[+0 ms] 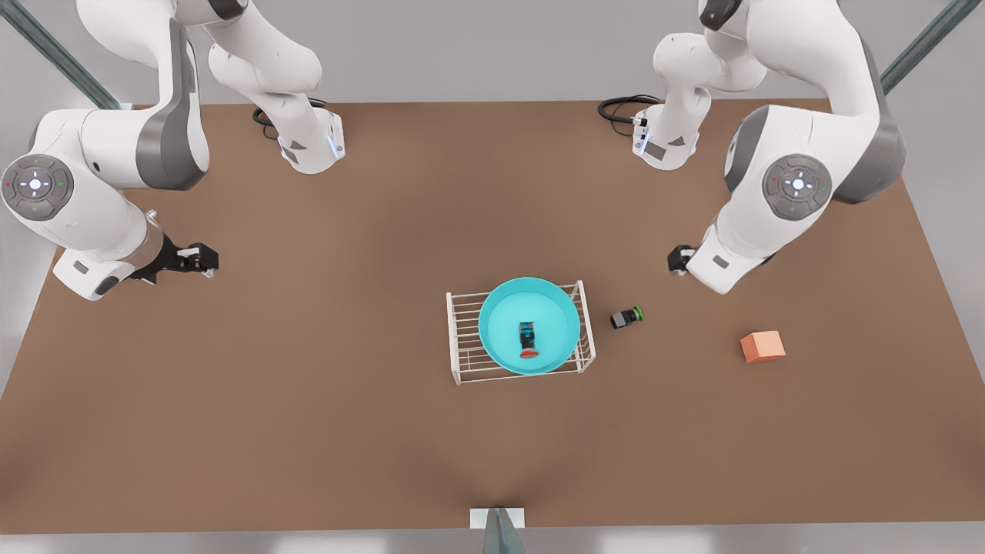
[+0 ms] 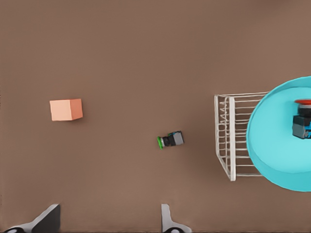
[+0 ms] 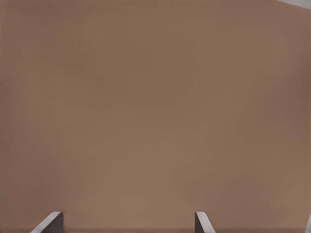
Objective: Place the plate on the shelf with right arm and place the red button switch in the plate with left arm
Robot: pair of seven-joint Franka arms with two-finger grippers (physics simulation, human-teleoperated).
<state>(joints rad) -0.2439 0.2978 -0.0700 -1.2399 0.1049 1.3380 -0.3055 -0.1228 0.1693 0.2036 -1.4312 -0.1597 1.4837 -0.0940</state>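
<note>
Left gripper (image 1: 680, 260): spread wide, empty, raised well apart from red button switch (image 1: 529, 339), lying in plate (image 1: 496, 342) atop shelf (image 1: 462, 368). Right gripper (image 1: 202, 258): wide, empty, farther off.

A green-capped switch (image 1: 627, 317) lies on its side on the brown tabletop (image 1: 308, 431), right of centre in the front view. An orange cube (image 1: 762, 346) sits further toward the tabletop's right edge, well apart from it

Green-capped switch (image 1: 627, 317) and orange cube (image 1: 762, 346) beside the shelf (image 1: 462, 338)
</note>
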